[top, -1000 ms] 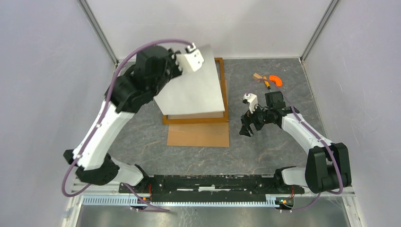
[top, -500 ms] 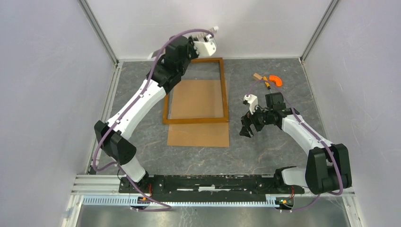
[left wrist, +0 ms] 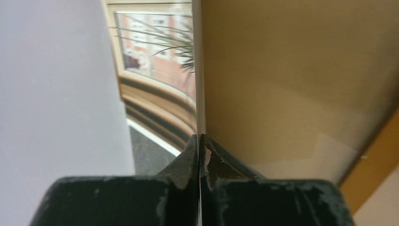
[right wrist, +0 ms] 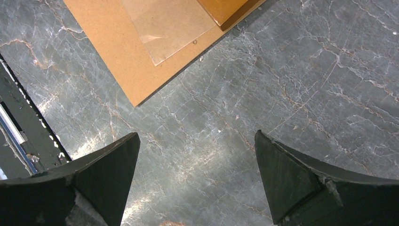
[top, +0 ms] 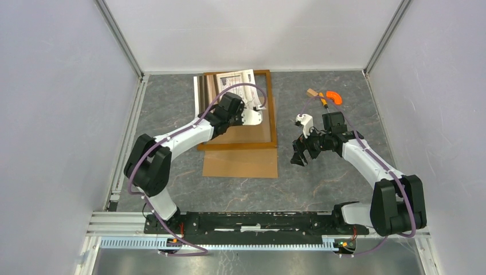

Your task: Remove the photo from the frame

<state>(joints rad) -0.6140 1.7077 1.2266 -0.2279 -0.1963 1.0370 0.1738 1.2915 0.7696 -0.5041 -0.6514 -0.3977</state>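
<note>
left end effector [top: 259, 109]: your fingers [left wrist: 188, 155] are pressed fully together on one edge of the photo [top: 226, 77], and you hold nothing else.
photo: from the wrist you see it edge-on, running straight out ahead of the pinch, with its printed face on the left side of the sheet. From above it lies beyond your end effector toward the far wall, picture side up, over the far end of the frame [top: 273, 123]. You cannot tell whether it rests flat there or hangs just above.
frame: it lies flat on the table [top: 321, 183] directly under your left end effector, with its right rail just to the right of the fingertips.
backing board [top: 240, 163]: it lies on the table behind your left end effector, on the arm-base side, against the frame's near rail.
right end effector [top: 299, 156]: your jaws stand wide apart and hold nothing, above bare table. In its wrist view, a corner of the backing board lies ahead and to the left, under a clear sheet [right wrist: 164, 28].
</note>
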